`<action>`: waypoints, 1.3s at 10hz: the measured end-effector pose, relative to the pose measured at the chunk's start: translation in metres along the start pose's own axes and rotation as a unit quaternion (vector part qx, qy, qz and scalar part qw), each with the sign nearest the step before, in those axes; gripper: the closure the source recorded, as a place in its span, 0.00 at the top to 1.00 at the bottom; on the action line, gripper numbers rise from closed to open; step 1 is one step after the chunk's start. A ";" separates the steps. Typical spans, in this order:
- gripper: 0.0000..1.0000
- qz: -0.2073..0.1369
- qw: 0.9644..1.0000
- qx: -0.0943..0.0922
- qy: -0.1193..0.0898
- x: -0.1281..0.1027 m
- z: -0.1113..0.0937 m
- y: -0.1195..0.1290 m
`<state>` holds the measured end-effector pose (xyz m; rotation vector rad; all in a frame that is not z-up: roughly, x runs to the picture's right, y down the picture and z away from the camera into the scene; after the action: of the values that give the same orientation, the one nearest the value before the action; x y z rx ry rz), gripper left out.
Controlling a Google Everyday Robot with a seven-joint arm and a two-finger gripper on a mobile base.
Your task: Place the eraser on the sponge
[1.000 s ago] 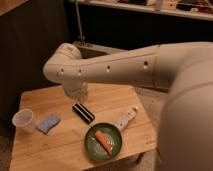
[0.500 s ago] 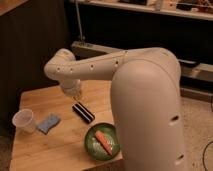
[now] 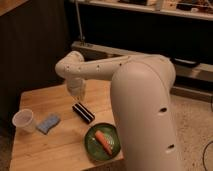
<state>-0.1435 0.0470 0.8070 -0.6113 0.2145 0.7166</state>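
Observation:
The eraser, a black oblong block with pale stripes, lies on the wooden table near its middle. The sponge, a flat light-blue pad, rests to the left of it, about a hand-width away. My gripper hangs at the end of the white arm just above and behind the eraser's far end, apart from it.
A translucent white cup stands left of the sponge near the table's left edge. A green plate holding an orange carrot-like piece sits at the front right. My arm's large white body covers the table's right side.
The arm has swung left and its body now fills more of the right side. The gripper sits lower above the eraser. The white tube is now hidden.

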 end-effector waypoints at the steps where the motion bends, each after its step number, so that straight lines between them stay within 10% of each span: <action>1: 0.80 -0.005 1.000 -0.006 -0.001 0.000 0.007 -0.002; 13: 0.80 -0.025 0.999 -0.016 0.037 -0.004 0.114 -0.016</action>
<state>-0.1377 0.1028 0.9082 -0.6718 0.2560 0.6503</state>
